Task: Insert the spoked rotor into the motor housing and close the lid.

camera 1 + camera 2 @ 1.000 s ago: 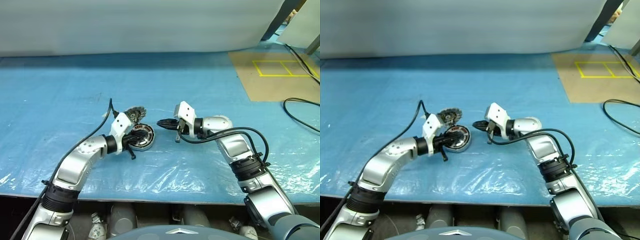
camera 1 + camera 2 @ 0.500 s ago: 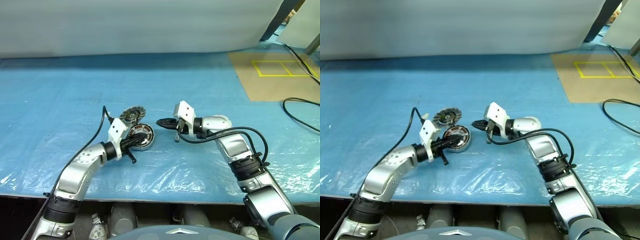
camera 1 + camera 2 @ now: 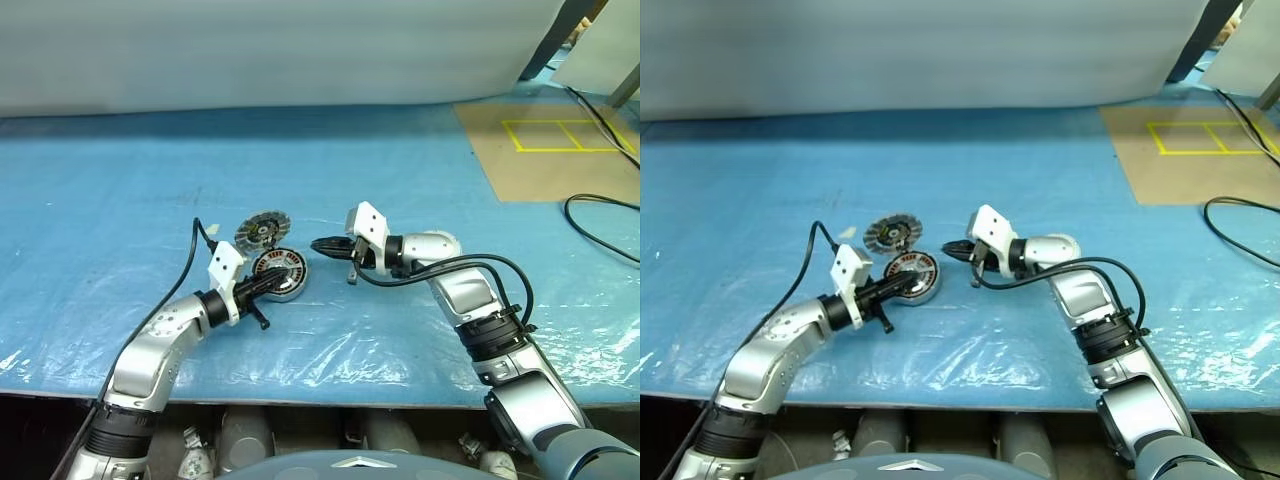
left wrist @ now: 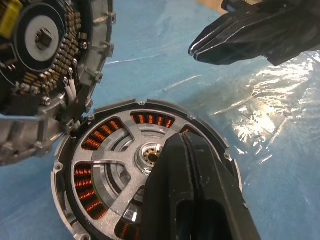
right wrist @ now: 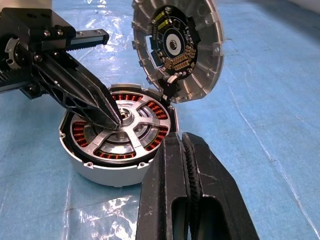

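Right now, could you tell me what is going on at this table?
The spoked rotor already sits in the motor housing on the blue sheet. The left gripper, shut, has its tip at the rotor's hub. The lid stands open at the rim, not yet closed. The right gripper, shut and empty, hovers beside the housing.

motor housing [image 4: 100, 165] partly behind left gripper [image 4: 186, 150]

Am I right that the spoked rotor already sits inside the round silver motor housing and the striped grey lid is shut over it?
Not quite: the rotor does sit in the round silver motor housing, but the striped grey lid stands open, hinged up at the rim, as the right wrist view shows.
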Available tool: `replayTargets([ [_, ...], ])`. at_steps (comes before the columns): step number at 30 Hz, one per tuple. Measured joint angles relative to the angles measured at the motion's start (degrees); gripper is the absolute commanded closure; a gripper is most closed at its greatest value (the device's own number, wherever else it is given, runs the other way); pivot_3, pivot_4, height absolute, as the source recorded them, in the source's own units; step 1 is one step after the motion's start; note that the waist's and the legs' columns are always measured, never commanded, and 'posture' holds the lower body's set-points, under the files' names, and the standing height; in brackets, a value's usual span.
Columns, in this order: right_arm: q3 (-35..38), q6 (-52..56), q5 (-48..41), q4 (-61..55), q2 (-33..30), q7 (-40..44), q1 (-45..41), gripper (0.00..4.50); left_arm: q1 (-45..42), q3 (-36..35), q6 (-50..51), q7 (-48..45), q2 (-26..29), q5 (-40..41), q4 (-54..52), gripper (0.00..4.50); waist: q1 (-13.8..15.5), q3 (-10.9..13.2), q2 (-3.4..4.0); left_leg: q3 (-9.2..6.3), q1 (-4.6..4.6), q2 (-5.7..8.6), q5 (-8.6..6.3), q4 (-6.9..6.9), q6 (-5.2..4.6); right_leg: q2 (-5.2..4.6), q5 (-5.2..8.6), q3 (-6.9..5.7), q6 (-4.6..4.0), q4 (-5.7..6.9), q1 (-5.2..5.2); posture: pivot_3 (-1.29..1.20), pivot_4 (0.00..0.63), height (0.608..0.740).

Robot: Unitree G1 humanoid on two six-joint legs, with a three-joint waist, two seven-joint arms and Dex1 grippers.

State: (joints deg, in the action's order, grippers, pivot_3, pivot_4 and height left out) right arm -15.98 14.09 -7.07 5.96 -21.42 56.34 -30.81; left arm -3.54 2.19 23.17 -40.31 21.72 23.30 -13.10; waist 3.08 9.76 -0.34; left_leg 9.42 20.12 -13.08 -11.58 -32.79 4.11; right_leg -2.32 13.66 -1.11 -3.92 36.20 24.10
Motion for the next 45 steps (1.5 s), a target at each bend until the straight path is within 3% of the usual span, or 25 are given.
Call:
replayTargets([
  [14, -0.01, 0.00, 0.07, 0.00, 0.27, 0.09, -0.01, 4.50, -0.04, 1.05, -2.68, 1.08, 2.39, -4.28, 0.56, 4.48, -0.53, -0.01, 0.00, 0.00, -0.02, 0.06, 0.00, 0.25, -0.01, -0.01, -0.09, -0.02, 0.12, -0.44, -0.13, 0.00, 0.150, 0.740],
  [22, -0.01, 0.00, 0.06, 0.00, 0.58, 0.45, -0.05, 4.50, 1.25, -0.02, -5.19, 0.80, 0.17, -2.56, 0.95, 4.48, -0.52, -0.01, 0.01, -0.01, -0.01, 0.05, 0.01, 0.23, -0.01, 0.00, -0.09, -0.02, 0.12, -0.42, -0.14, 0.00, 0.150, 0.740],
  [33, -0.08, -1.33, -1.31, -0.01, -0.01, 4.90, 0.05, 4.50, 7.74, -9.58, -9.59, -3.91, 0.88, 8.24, -3.39, 4.48, -0.59, -0.01, 0.01, -0.01, -0.03, 0.04, 0.00, 0.25, -0.03, 0.01, -0.09, -0.03, 0.11, -0.43, -0.14, 0.00, 0.150, 0.740],
  [39, -0.10, 0.13, -2.66, -1.42, -1.42, 7.74, 0.44, 4.50, 11.90, -12.61, -12.65, -4.47, 1.22, 7.74, -0.43, 4.48, -0.60, 0.00, 0.00, -0.01, -0.03, 0.02, 0.00, 0.23, -0.04, 0.02, -0.09, -0.03, 0.11, -0.43, -0.15, 0.00, 0.150, 0.740],
  [45, -1.50, 3.26, -4.39, -4.92, -2.53, 10.61, 1.62, 4.50, 9.55, -13.77, -16.80, -3.94, 1.05, 5.64, 5.39, 4.48, -0.52, -0.01, -0.01, -0.02, -0.06, 0.03, 0.01, 0.20, -0.07, 0.00, -0.10, -0.04, 0.13, -0.42, -0.18, 0.00, 0.150, 0.740],
])
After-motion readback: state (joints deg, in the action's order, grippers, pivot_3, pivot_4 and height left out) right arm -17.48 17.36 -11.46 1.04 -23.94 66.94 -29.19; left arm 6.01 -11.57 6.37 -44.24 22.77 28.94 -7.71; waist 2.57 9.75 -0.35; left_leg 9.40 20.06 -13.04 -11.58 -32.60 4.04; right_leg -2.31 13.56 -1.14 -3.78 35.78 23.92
